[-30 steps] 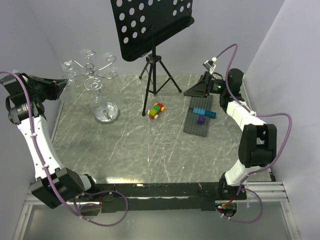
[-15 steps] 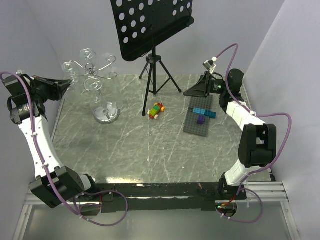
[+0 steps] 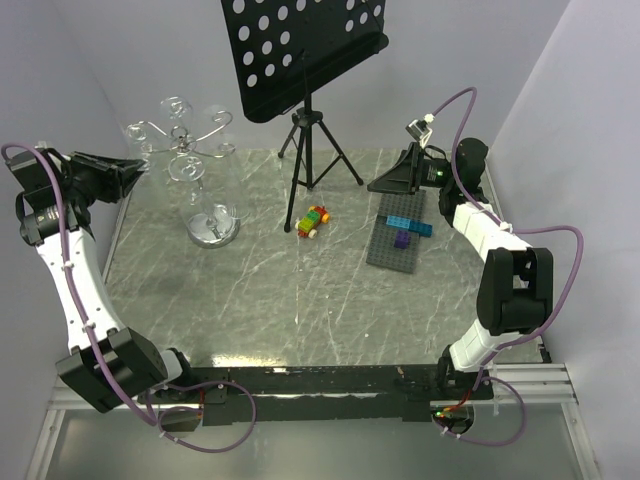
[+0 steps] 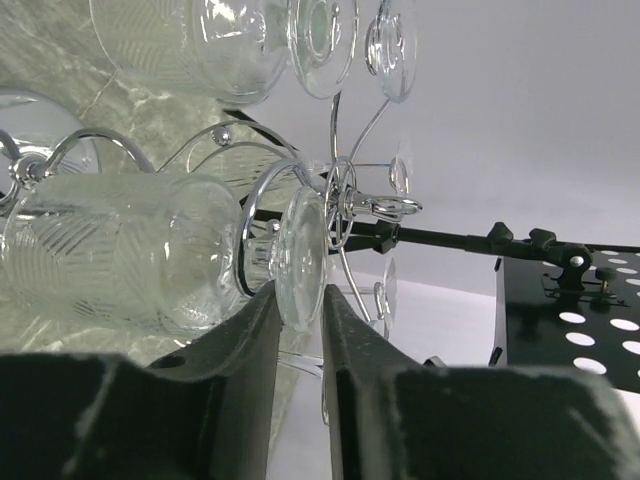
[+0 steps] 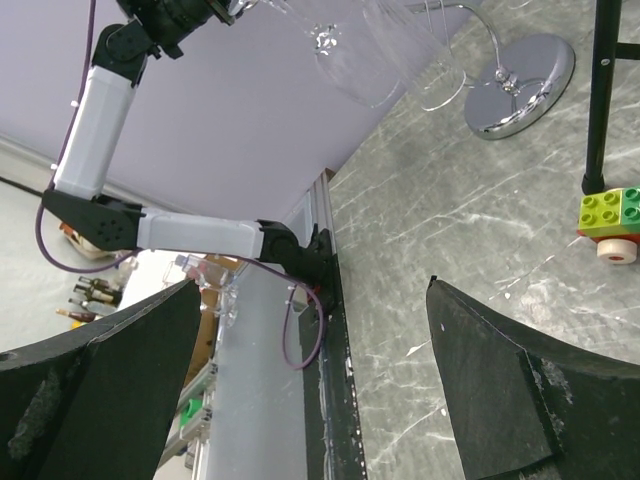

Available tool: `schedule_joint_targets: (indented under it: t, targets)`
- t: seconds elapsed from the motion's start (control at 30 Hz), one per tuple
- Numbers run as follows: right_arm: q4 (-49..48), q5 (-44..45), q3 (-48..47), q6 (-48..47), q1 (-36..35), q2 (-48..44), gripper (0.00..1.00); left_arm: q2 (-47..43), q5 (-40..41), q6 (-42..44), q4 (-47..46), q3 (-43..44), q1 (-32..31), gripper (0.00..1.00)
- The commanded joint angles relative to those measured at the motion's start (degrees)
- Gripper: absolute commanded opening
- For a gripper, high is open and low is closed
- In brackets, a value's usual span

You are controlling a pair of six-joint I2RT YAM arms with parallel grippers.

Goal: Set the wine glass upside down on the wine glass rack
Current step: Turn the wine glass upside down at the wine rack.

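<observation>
The chrome wine glass rack point(image 3: 183, 165) stands at the back left on its round mirror base point(image 3: 212, 232). A clear wine glass point(image 3: 138, 145) lies at the rack's left hook arm. In the left wrist view its stem sits in a curled wire hook point(image 4: 340, 190) and its bowl point(image 4: 130, 250) points left. My left gripper point(image 3: 133, 167) is nearly closed, with the fingertips on either face of the glass foot point(image 4: 300, 255). My right gripper point(image 3: 395, 180) is wide open and empty at the back right, far from the rack point(image 5: 520, 85).
Other glasses hang on the rack point(image 3: 215, 120) point(image 4: 200, 40). A black music stand point(image 3: 305, 60) on a tripod point(image 3: 312, 150) stands just right of the rack. A small toy brick car point(image 3: 314, 221) and a grey baseplate point(image 3: 392, 255) with blue and purple bricks lie mid-table.
My left gripper has shifted very slightly at the rack's left arm, still on the glass foot. The right arm has not moved.
</observation>
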State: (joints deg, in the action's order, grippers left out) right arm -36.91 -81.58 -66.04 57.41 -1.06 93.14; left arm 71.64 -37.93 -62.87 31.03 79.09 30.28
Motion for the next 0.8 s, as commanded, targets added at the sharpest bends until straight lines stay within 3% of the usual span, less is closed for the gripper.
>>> schedule_joint_targets:
  t: [0.0, 0.23, 0.6, 0.77]
  targets:
    - [-3.52, -0.6, 0.21, -0.01, 0.53, -0.07, 1.0, -0.71, -1.79, 0.56, -1.41, 2.3, -0.05, 0.33]
    - [-4.23, -0.68, 0.91, 0.34, 0.53, -0.16, 1.0, -1.23, -1.44, 2.57, 2.1, 4.4, -0.05, 0.66]
    - [-2.74, -0.95, 1.18, -1.06, 0.53, -0.77, 1.0, -3.17, 0.31, 7.41, 8.95, 5.2, -0.05, 0.83]
    - [5.15, -0.6, 0.13, -6.68, 0.53, -1.47, 1.0, -3.52, 4.43, 12.94, 15.02, 9.41, -0.05, 0.88]
